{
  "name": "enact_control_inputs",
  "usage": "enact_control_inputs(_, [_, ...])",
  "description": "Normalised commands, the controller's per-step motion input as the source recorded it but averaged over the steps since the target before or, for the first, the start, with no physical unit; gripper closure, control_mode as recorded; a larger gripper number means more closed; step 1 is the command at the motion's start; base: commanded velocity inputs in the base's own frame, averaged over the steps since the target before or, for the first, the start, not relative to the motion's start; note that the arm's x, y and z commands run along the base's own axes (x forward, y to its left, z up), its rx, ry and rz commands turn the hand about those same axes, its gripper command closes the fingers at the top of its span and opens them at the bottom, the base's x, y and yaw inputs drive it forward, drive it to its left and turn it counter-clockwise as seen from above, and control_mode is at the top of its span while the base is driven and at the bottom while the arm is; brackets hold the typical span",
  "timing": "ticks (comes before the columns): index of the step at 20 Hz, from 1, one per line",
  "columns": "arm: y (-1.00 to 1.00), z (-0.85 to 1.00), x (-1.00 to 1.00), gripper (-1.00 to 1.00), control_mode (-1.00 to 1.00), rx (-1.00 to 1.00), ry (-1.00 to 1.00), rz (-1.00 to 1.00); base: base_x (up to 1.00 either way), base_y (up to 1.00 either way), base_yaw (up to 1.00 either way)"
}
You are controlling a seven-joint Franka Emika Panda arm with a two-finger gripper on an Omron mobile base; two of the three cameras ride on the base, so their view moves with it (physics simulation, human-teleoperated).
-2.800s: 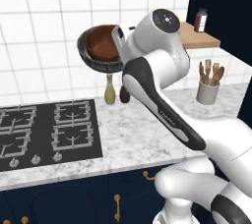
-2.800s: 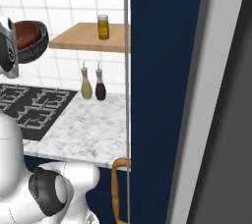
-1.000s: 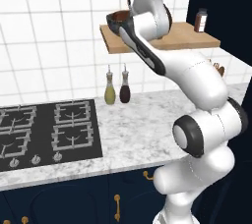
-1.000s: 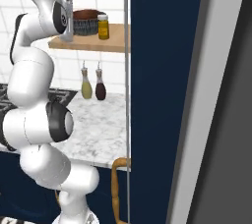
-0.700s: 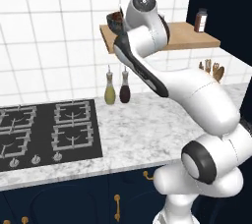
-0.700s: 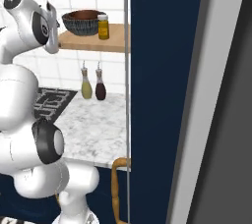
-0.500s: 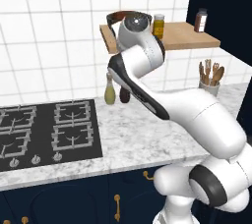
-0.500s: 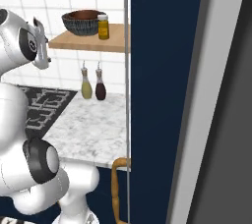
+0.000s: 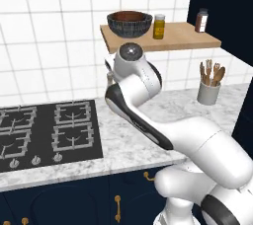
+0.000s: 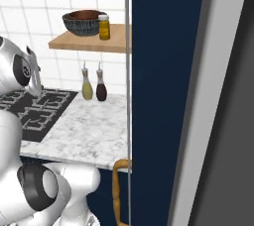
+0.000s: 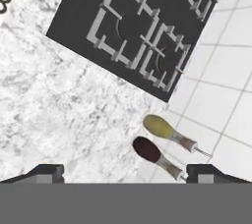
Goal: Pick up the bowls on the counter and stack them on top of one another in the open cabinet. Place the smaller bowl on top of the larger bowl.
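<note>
On the wooden shelf [image 9: 173, 37] stands the larger dark grey bowl [image 9: 129, 27], and the smaller reddish-brown bowl [image 9: 129, 16] sits nested inside it. From the right, the same grey bowl [image 10: 81, 27] holds the brown one [image 10: 85, 15]. My gripper [image 11: 125, 173] is open with nothing between its fingers. It hangs below the shelf and looks down on the marbled counter [image 11: 49, 105]. In the right base view the hand [image 10: 32, 75] is at the left edge, over the hob.
A yellow jar [image 9: 159, 25] stands right beside the bowls, and a brown spice jar [image 9: 201, 20] at the shelf's far end. Two oil bottles [image 11: 157, 127] [image 11: 146, 149] stand by the tiles. The black hob [image 9: 44, 132] lies left; a utensil pot [image 9: 208, 88] right.
The gripper carried the grey bowl, with the reddish-brown bowl inside it, up to the shelf, let it go there, then drew back and down to below shelf height.
</note>
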Motion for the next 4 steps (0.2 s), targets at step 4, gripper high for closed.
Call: enact_control_inputs(4, [0.0, 0.0, 0.0, -1.0, -1.0, 0.0, 0.0, 0.0, 0.0, 0.0, 0.0])
